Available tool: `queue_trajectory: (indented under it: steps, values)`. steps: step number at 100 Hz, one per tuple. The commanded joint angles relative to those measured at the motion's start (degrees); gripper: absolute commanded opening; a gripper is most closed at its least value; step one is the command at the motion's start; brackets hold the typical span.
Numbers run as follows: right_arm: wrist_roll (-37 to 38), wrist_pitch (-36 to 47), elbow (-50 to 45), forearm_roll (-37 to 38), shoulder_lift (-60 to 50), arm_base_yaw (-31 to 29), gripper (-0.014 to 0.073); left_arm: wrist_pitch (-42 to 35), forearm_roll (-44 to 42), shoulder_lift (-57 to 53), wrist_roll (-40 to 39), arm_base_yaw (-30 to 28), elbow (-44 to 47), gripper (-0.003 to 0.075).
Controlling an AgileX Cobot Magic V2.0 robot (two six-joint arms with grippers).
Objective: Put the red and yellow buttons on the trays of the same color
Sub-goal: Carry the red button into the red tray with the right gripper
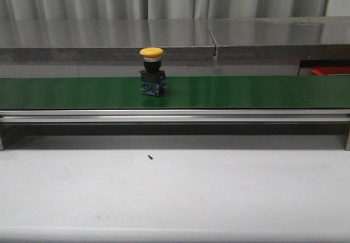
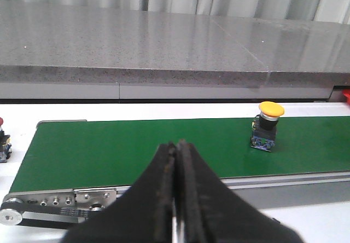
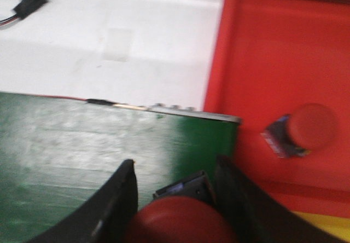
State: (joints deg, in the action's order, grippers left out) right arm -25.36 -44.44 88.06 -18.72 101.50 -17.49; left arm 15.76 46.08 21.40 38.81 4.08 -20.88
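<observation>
A: Left gripper (image 2: 176, 199), state?
B: Jaws pressed together, nothing between them. It sits high over the near edge of the belt (image 2: 136, 144).

A: Yellow button (image 2: 268, 125) relative to it?
B: On the belt, upright, yellow cap up, well ahead of the closed fingertips and off toward the belt's far end. Not touching the gripper. Front view confirms: yellow button (image 1: 151, 70) alone on the belt (image 1: 246, 92), standing on its black base.

A: Anything else near the left gripper?
B: Another button (image 2: 3, 142) at the frame edge, beyond the belt's roller end; only partly visible, red on top.

A: Right gripper (image 3: 175, 199)?
B: Clamped on a red button (image 3: 178, 221); red cap sits between the two fingers (image 3: 117, 204), body pointing away from the wrist. Picture is blurred.

A: What lies around it?
B: Belt end beneath the fingers. Just beyond, the red tray (image 3: 262, 62), with a second red button (image 3: 303, 129) lying tilted in it, apart from the held one. A yellow strip (image 3: 322, 221) shows past the tray's near wall; cannot tell what it is.
</observation>
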Motion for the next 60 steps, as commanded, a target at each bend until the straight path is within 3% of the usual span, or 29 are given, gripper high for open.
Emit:
queue_trajectory:
  steps: [1, 24, 60]
  values:
    - [0.24, 1.84, 3.82, -0.41, -2.12, -5.17, 0.0066, -2.77, 1.42, 0.28, 0.13, 0.41, -1.6, -0.0019]
    - [0.24, 4.39, 8.59, -2.37, 4.24, -12.78, 0.0066, -2.77, 1.42, 0.28, 0.13, 0.41, -1.6, -0.0019]
    - [0.36, 0.69, 24.69, -3.71, 21.52, -13.1, 0.0066, -2.77, 1.42, 0.28, 0.13, 0.41, -1.6, -0.0019]
